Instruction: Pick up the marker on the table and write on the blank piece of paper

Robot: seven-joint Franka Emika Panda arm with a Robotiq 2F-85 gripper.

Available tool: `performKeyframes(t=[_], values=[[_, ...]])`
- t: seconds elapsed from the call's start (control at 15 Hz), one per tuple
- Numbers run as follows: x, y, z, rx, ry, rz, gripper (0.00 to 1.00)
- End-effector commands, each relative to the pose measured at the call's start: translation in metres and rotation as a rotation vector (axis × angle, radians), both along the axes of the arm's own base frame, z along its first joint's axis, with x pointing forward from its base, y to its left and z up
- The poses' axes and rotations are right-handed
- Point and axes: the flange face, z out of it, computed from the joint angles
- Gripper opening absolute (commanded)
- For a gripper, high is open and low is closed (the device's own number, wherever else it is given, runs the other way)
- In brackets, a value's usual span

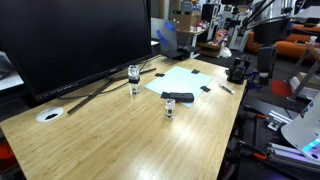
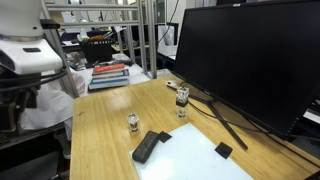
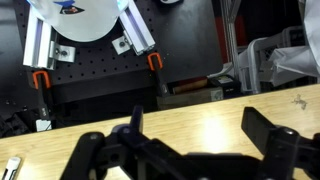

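The marker (image 1: 227, 88) is a thin white stick lying on the light-wood table (image 1: 120, 140) near its far right edge. The blank piece of paper (image 1: 181, 80) lies flat in front of the monitor, with black tape pieces at its corners; its near part shows in an exterior view as the paper (image 2: 190, 162). My gripper (image 3: 198, 130) hangs open over the table's edge with nothing between its fingers (image 3: 262, 126). In an exterior view the gripper (image 1: 240, 71) sits just beyond that edge, close to the marker.
A flat black block (image 1: 180, 97) lies on the paper's near edge. Two small glass jars (image 1: 134, 76) (image 1: 169, 109) stand beside the paper. A large monitor (image 1: 75, 40) fills the back, and a white disc (image 1: 50, 115) lies at the left.
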Motion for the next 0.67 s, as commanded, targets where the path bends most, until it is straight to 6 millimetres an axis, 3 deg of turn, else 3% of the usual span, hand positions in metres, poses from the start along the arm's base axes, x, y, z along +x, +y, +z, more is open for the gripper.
performKeyframes(t=[0.0,0.33,0.4,0.47,0.6], values=[[0.015,-0.03,-0.015,-0.012,0.022,-0.114,1.0],[0.024,-0.07,-0.053,-0.073,0.151,-0.341,1.0],[0.026,-0.075,-0.059,-0.026,0.171,-0.392,1.0],[0.022,-0.068,-0.05,-0.053,0.144,-0.311,1.0],[0.025,-0.075,-0.06,-0.04,0.175,-0.352,1.0]])
